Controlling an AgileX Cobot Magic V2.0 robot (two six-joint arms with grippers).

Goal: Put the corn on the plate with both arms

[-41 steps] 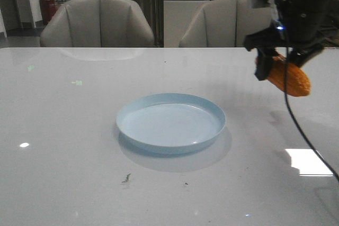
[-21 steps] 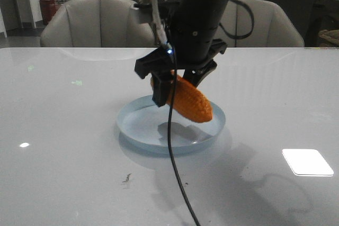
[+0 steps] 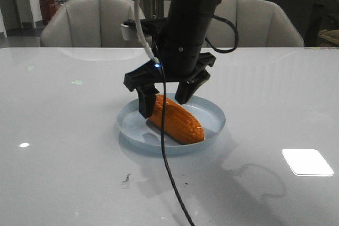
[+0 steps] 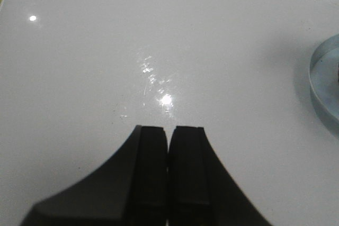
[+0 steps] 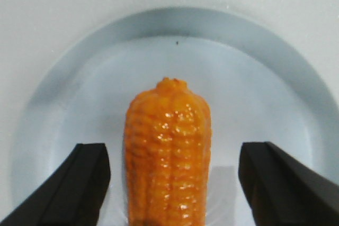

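Observation:
The orange-yellow corn (image 3: 177, 120) lies on its side in the pale blue plate (image 3: 214, 116) at the middle of the table. My right gripper (image 3: 163, 105) hangs over the cob's far end, open, a finger on each side with gaps to the cob. The right wrist view shows the corn (image 5: 167, 146) resting on the plate (image 5: 254, 78) between the spread fingers of the right gripper (image 5: 176, 152). My left gripper (image 4: 169, 128) is shut and empty over bare table, with the plate's rim (image 4: 319, 72) off to one side. The left arm does not show in the front view.
Two grey chairs (image 3: 98, 22) (image 3: 262, 19) stand behind the table's far edge. A black cable (image 3: 170, 183) hangs from the right arm down over the front of the table. Small dark specks (image 3: 126, 178) lie near the front. A bright light patch (image 3: 307, 161) reflects at the right.
The right arm carried the corn from the far right to over the plate, lowered it, and opened. The corn now rests on the plate, free of the fingers.

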